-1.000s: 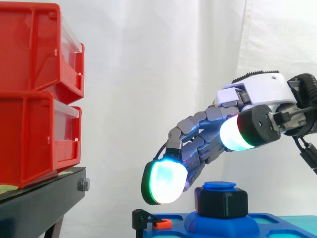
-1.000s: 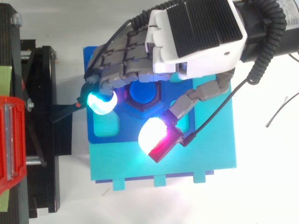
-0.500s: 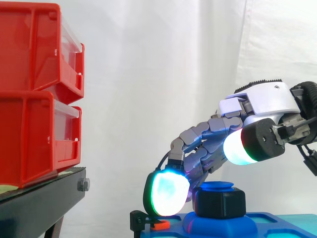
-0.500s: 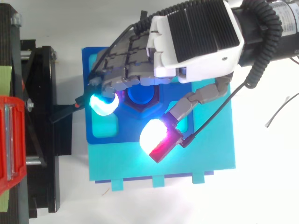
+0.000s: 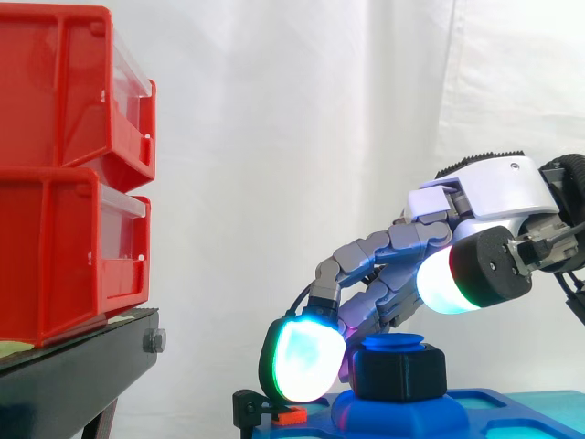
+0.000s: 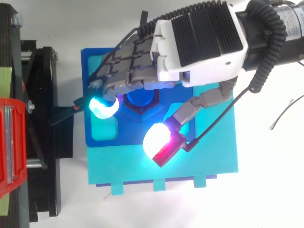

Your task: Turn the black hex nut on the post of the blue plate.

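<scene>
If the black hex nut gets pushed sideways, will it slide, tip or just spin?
Likely it just spins: the black hex nut sits round the post, which should stop sliding or tipping. It looks thick and rigid, and its flat sides should give purchase rather than slip.

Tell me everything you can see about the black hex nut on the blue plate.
The black hex nut looks like matte black plastic, chunky, with flat faces and rounded edges. It sits level around the blue post, whose cap shows above it, on a raised boss of the blue plate. The robot hand arches its fingers over the nut, with one glowing pad low beside it. Whether they touch it cannot be told. The thumb stands apart from it.
</scene>
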You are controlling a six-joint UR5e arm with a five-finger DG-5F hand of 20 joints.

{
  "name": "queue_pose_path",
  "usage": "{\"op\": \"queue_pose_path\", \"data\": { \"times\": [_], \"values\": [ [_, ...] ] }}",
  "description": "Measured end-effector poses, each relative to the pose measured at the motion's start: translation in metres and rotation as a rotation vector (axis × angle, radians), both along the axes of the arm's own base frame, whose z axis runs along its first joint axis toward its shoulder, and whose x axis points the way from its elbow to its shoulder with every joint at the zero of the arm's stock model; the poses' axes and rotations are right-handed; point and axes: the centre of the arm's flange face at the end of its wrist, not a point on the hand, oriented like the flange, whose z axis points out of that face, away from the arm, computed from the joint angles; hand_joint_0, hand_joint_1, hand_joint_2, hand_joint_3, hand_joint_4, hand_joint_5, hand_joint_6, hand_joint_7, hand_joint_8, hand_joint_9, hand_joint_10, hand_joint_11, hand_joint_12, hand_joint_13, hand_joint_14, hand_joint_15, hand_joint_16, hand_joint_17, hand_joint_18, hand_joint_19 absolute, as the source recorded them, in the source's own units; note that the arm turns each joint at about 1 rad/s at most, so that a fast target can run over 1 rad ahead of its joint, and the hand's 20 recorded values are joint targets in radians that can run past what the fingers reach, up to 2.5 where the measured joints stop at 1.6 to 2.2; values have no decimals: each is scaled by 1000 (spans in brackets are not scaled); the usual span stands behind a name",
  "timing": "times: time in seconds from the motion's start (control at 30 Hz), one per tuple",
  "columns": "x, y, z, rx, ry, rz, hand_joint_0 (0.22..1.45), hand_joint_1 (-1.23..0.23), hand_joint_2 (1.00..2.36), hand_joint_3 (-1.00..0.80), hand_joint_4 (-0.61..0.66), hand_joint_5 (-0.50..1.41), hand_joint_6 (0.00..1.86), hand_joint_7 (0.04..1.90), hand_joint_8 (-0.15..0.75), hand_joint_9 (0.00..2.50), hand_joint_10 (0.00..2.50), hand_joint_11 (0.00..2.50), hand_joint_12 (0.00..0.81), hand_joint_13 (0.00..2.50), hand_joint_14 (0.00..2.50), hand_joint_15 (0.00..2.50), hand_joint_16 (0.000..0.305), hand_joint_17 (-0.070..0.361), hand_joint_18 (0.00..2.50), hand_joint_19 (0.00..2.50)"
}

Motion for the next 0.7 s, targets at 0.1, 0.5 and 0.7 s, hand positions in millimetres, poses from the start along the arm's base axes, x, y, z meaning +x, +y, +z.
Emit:
{"op": "queue_pose_path", "data": {
  "times": [0.1, 0.5, 0.7],
  "values": [
    [-1, 0, 0, 0, 5, 0, 500, -343, 1000, -500, 261, -201, 503, 790, 295, 462, 0, 0, 380, 468, 4, 133, 53, 118, 413, 346],
    [-5, -7, -1, 5, 22, 6, 492, -483, 1000, -500, 243, -227, 503, 842, 286, 420, 0, 0, 383, 477, 5, 136, 53, 119, 438, 369],
    [-5, -10, 2, 6, 19, 9, 528, -674, 1000, -500, 213, -248, 503, 879, 265, 377, 0, 0, 365, 468, 5, 147, 50, 113, 468, 371]
  ]
}}
